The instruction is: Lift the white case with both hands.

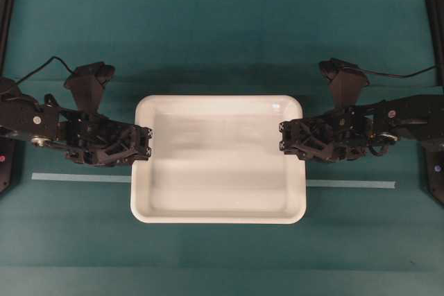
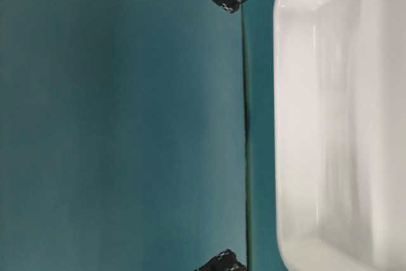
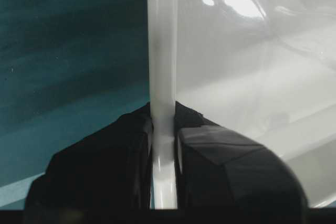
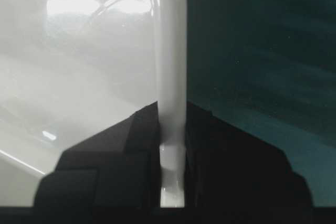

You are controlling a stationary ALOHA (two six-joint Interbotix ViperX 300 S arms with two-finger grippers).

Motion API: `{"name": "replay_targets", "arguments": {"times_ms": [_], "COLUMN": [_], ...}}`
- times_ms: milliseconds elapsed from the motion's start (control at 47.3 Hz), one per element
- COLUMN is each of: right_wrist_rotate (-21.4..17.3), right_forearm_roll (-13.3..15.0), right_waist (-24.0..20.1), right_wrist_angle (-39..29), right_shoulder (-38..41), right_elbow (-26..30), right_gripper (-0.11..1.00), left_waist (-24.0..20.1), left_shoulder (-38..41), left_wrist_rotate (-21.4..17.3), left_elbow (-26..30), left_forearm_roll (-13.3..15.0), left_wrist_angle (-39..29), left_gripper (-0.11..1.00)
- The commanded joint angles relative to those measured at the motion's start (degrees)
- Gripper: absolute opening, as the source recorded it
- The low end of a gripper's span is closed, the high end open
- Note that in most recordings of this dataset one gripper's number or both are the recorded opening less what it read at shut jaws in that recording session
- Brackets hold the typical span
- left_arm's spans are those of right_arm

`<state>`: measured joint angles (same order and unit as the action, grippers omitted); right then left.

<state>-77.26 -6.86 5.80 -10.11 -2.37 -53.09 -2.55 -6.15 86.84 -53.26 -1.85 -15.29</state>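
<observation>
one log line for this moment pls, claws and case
left claw: shut on white case left rim | right claw: shut on right rim | case: level, held at both short ends

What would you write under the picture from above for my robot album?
Two black tools, left and right, pinch opposite rims of the white case on a teal table.

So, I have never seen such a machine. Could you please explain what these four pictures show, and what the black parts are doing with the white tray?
It is a robot with two black arms, each ending in a gripper. One picture looks down from above, one looks sideways from table level, and two come from cameras on the wrists. A white case, a shallow tray, sits on a teal table that has a pale tape strip on it. The left gripper is shut on the tray's left rim; the right gripper is shut on its right rim. The wrist views show each rim pinched between two fingers.
</observation>
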Motion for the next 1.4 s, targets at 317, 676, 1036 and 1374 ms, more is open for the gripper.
{"name": "replay_targets", "arguments": {"times_ms": [317, 676, 1036, 1374], "right_wrist_rotate": [0.2, 0.2, 0.5, 0.5], "right_forearm_roll": [-0.2, -0.3, 0.0, 1.0], "right_waist": [0.6, 0.5, 0.3, 0.3], "right_wrist_angle": [-1.0, -1.0, -6.9, -10.4], "right_shoulder": [0.9, 0.7, -5.0, -15.3], "right_elbow": [-0.9, -0.8, -1.0, -1.4], "right_gripper": [0.27, 0.92, 0.91, 0.91], "left_waist": [-0.3, -0.4, -0.4, -0.5], "left_shoulder": [0.6, 0.4, -4.0, -14.9], "left_wrist_rotate": [-3.6, -3.7, -4.0, -6.7], "left_elbow": [-1.2, -1.6, -2.5, -2.7], "left_forearm_roll": [-0.4, -0.4, -0.4, -0.4], "left_wrist_angle": [0.1, 0.5, 0.4, -0.6], "left_gripper": [0.27, 0.88, 0.86, 0.86]}}
